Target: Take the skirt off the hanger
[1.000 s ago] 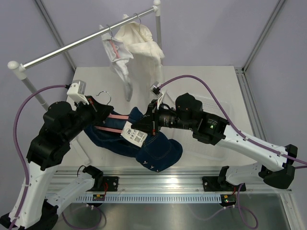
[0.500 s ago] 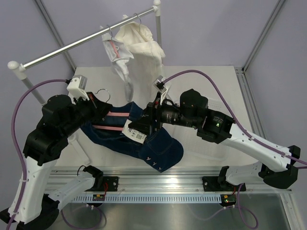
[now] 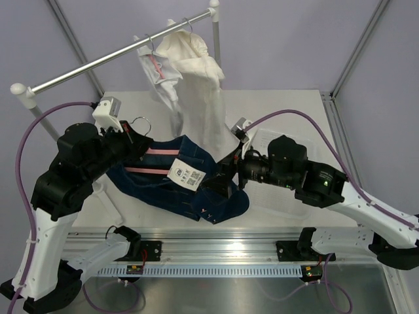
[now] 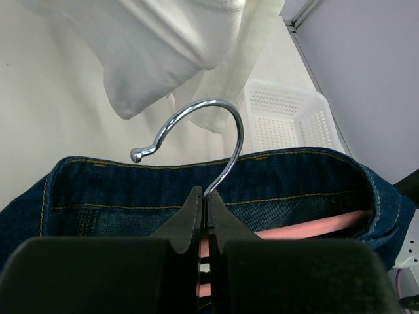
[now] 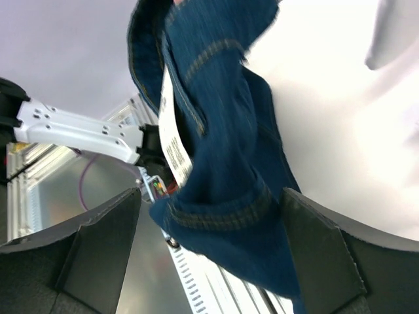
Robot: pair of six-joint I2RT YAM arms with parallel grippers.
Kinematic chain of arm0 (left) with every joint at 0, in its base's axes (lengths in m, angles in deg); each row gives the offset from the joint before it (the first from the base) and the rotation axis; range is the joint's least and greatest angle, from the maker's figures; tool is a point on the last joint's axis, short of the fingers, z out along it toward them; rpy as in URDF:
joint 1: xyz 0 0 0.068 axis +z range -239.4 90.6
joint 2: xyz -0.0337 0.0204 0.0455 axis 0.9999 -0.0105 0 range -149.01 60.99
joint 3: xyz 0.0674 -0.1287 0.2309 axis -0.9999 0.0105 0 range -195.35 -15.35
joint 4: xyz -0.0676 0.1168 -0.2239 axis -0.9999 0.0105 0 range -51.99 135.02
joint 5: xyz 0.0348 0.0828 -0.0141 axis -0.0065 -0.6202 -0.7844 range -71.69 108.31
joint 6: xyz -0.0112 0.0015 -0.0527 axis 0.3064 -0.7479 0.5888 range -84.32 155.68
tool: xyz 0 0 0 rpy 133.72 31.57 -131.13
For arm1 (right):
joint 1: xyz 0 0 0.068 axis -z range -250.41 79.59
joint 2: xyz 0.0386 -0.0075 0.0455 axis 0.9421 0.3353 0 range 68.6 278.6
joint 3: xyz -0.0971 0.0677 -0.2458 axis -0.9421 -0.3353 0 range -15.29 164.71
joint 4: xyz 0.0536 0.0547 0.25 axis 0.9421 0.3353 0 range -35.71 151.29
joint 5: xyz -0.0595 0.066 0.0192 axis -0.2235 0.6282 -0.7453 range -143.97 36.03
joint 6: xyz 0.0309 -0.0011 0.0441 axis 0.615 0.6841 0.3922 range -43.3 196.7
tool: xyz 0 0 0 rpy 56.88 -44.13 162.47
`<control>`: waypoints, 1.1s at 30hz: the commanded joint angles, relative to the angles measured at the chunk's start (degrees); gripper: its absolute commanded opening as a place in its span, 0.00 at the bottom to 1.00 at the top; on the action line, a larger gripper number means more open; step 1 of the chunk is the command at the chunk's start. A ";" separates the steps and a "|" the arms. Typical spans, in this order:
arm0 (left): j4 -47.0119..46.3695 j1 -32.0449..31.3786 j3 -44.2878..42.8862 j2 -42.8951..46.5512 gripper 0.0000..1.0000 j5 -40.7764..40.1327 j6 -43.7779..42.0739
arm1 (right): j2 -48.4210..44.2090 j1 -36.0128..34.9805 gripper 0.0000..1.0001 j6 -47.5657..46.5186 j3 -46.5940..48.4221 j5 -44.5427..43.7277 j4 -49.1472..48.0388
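Fingers (image 4: 186, 219) of my left gripper (image 3: 129, 140) pinch the hanger (image 4: 226, 140) just below its hook, arm raised and bent. The denim skirt (image 3: 163, 190) hangs from that hanger. My right gripper (image 3: 226, 173) reaches beyond the hanger's right end, fingers spread wide.

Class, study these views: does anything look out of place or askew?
Yes. The denim skirt is off the rail and hangs in the air above the table. Its pink hanger sits tilted, gripped just below the hook by the left claw. The white garments hang on the rail as expected.
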 commanded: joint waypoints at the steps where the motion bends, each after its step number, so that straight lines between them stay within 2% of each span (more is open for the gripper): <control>1: -4.23 -0.04 -4.14 0.33 0.00 0.31 -0.58 | -3.98 -0.24 0.94 -3.69 -3.06 -2.01 2.00; 6: -4.14 0.05 -4.23 0.60 0.00 1.10 -0.15 | -4.34 -0.24 0.84 -4.57 -4.21 -1.57 2.45; 11: -4.05 -0.04 -4.32 0.95 0.00 1.45 -0.06 | -3.46 -0.33 0.62 -5.10 -4.65 -0.16 1.22; 14: -3.70 0.05 -4.32 1.13 0.00 1.45 -0.06 | -3.20 -0.24 0.53 -5.37 -4.91 -0.07 0.86; 17: -3.52 -0.04 -4.32 1.30 0.00 1.19 -0.23 | -3.28 -0.24 0.20 -5.10 -4.91 -0.42 0.60; 18: -3.52 -0.04 -4.32 1.30 0.00 1.02 -0.32 | -3.37 -0.33 0.00 -4.93 -5.00 -0.86 0.60; 22: -3.26 -0.04 -4.06 1.30 0.00 0.49 -0.85 | -5.03 -0.33 0.00 -3.44 -4.74 -4.81 1.91; 24: -3.26 -0.04 -3.62 1.56 0.00 -0.13 -1.11 | -6.35 -0.33 0.00 -2.56 -4.91 -9.98 2.44; 33: -5.01 0.05 -1.51 3.67 0.00 -4.61 -0.94 | -16.02 -0.24 0.00 5.18 -7.28 -21.51 5.26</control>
